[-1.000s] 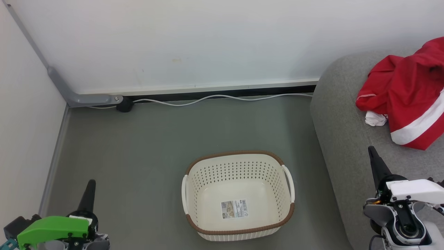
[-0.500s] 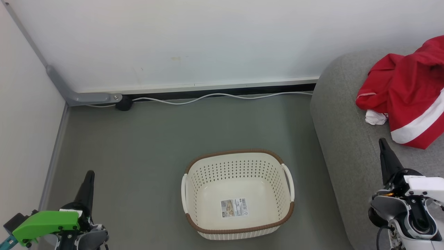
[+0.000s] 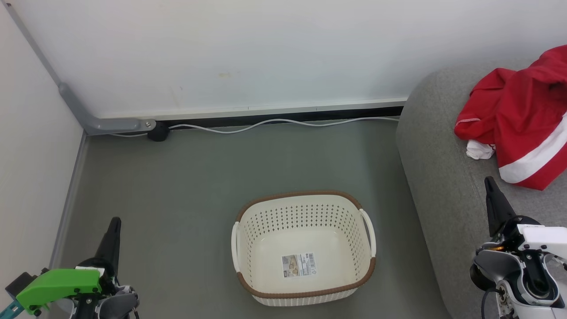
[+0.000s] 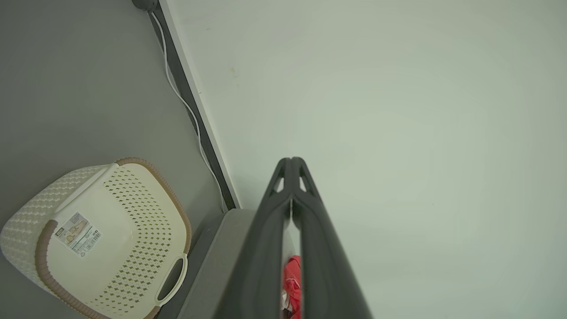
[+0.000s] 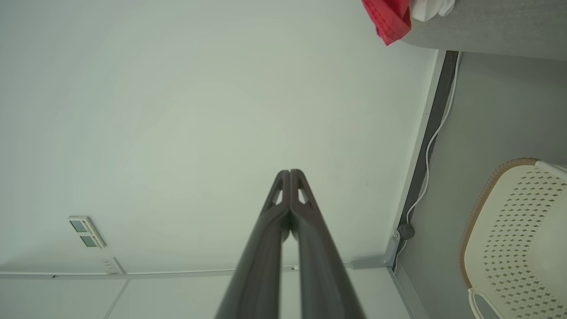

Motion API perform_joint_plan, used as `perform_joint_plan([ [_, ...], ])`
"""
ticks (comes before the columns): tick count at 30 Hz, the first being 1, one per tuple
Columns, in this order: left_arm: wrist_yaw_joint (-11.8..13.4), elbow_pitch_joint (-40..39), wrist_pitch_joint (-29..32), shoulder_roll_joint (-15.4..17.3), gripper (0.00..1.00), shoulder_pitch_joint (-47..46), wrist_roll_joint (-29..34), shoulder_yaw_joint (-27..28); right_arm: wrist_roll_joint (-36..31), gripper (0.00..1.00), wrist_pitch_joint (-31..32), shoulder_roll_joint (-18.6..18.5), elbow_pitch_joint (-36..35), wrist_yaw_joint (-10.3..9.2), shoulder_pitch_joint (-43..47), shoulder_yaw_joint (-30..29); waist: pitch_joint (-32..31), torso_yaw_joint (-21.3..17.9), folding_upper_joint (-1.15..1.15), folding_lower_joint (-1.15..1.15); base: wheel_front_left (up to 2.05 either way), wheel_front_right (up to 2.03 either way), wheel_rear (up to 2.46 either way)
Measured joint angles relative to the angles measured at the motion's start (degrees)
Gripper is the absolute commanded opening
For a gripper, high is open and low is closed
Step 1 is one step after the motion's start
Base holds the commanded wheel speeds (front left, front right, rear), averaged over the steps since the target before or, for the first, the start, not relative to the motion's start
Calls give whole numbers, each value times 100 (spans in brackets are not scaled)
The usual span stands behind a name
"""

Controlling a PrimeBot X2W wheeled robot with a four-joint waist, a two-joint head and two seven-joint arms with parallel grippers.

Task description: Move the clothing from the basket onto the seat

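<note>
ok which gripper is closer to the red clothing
Right. The right gripper is over the seat, just short of the clothing; the left gripper is across the floor, on the far side of the basket.

Before me the cream laundry basket (image 3: 305,194) with a brown rim stands upright and empty on the floor (image 3: 177,199), a sticker (image 3: 299,266) inside. The crumpled red clothing (image 3: 522,115) with a white stripe lies on the grey sofa (image 3: 438,177) at my right.

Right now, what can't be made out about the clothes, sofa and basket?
- Clothes: cut off by the head view's right edge; number of pieces unclear.
- Sofa: cut off by the same edge and the bottom.
- Basket sticker: print too small to read.
- Left wrist view: the shut left tool hides most of the clothes.
</note>
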Motion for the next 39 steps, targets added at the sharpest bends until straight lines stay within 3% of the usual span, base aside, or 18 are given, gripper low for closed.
perform_joint_plan([
  [39, -43, 40, 1, -16, 0, -55, 0, 18, 0, 0, 15, 2, 30, 1, -15, -12, -2, 0, 0, 0, 0, 0, 0],
])
